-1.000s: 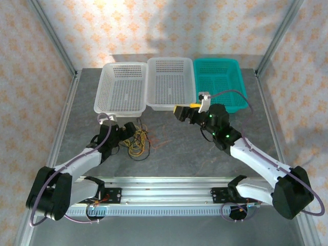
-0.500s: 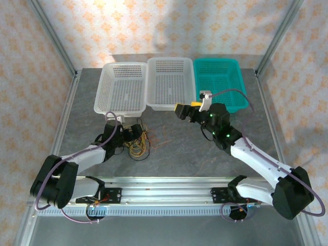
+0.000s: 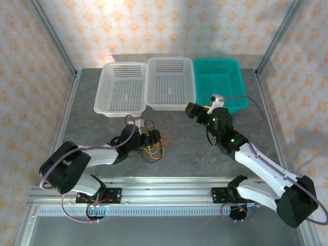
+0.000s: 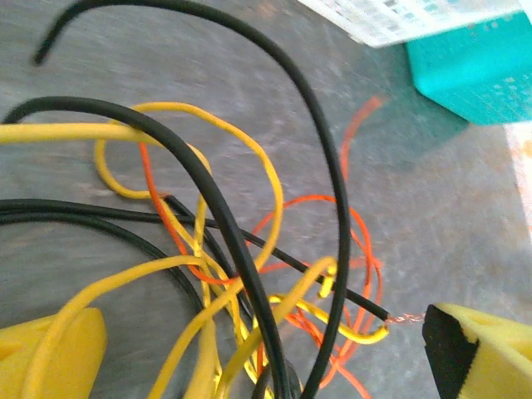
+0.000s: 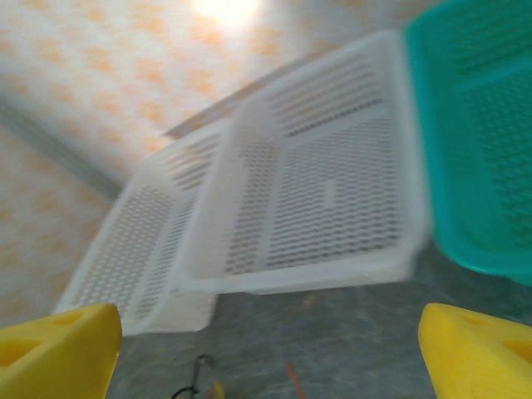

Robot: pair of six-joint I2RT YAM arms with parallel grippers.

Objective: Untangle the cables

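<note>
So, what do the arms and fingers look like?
The left arm and right arm have white links, black joints and a purple-grey cable each. The right one has small green lights. The fingers are yellow, one showing a black inner face.

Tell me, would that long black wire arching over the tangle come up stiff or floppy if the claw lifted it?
Probably floppy: the black wire lies in loose curves. It would likely drag the yellow wire along, since they cross. Seems light, being thin.
</note>
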